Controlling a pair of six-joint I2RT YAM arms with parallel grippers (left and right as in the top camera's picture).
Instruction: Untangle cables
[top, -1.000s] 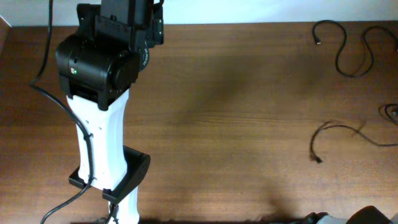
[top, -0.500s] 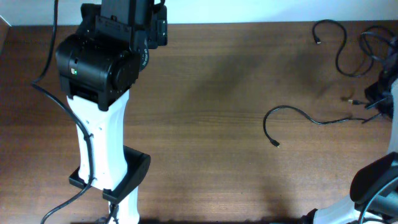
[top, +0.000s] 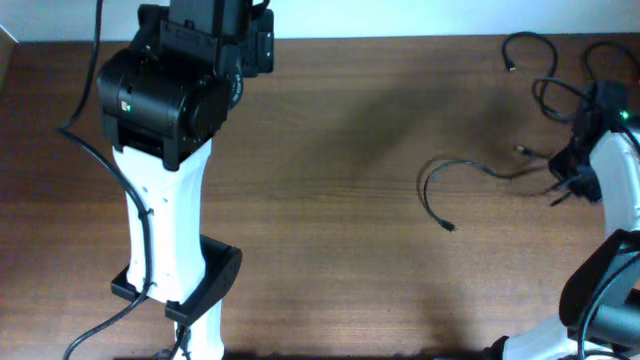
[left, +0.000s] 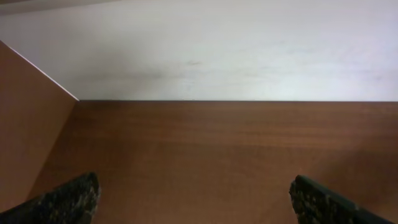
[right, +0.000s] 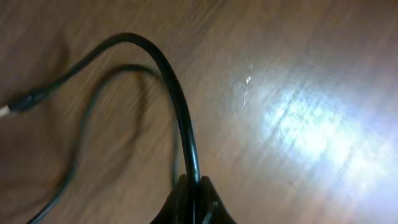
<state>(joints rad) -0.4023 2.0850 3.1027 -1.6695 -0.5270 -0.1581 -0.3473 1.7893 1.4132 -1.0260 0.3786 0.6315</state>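
Observation:
A thin black cable (top: 462, 168) curves across the right part of the wooden table (top: 350, 200), its plug end (top: 450, 227) lying free. My right gripper (top: 572, 168) is shut on this cable near the right edge; in the right wrist view the cable (right: 168, 74) arcs up from the closed jaws (right: 194, 198) above the table. More black cables (top: 545, 80) lie looped at the far right corner. My left gripper (left: 194, 200) is open and empty, its fingertips wide apart over bare wood at the table's far left edge.
The left arm's large black and white body (top: 165, 130) stands over the left part of the table. A white wall (left: 199, 50) runs along the table's far edge.
My right arm has come into view from the right and moved left and down toward the table. The cable it holds has been dragged left and toward the far edge, its curved end shifting across the table.

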